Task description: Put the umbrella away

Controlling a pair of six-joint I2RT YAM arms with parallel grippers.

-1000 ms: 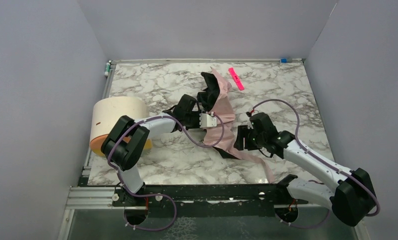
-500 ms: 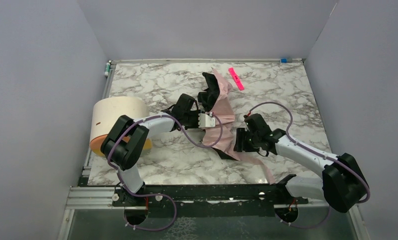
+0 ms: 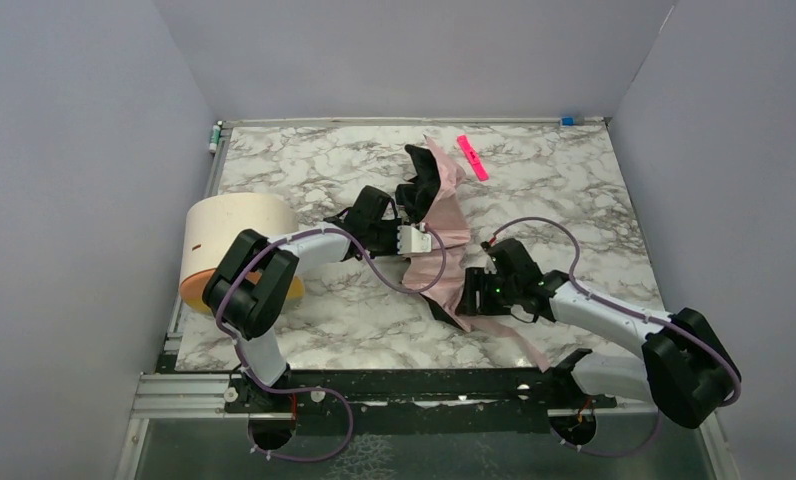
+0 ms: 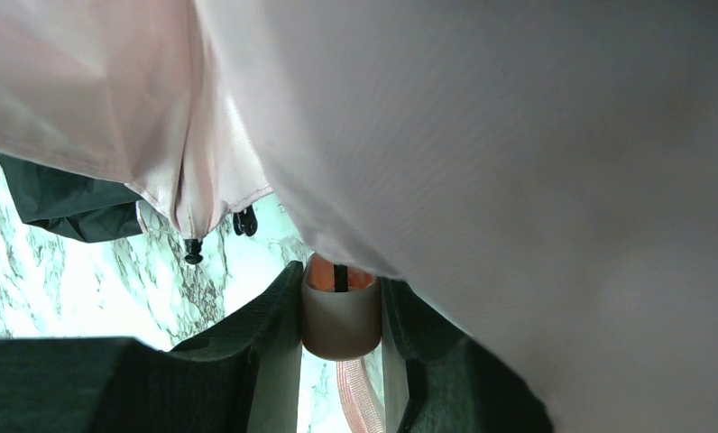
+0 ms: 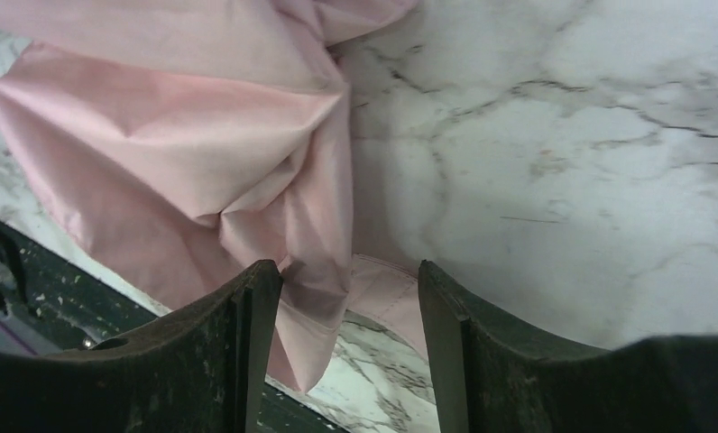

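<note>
— Where was the umbrella [image 3: 452, 218]?
— Sprawled across the middle of the marble table [image 3: 304, 170], half collapsed, trailing toward the near right.
— And your claws?
— My left claw [image 4: 337, 293] was clamped on its small handle [image 4: 340, 329]. My right claw [image 5: 349, 275] stood apart, low over the near edge of the pink fabric [image 5: 184, 135].

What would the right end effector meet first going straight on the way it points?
The umbrella: its pink fabric lies at the open tips of the right end effector, with the table probably just beneath, though depth is unclear.
</note>
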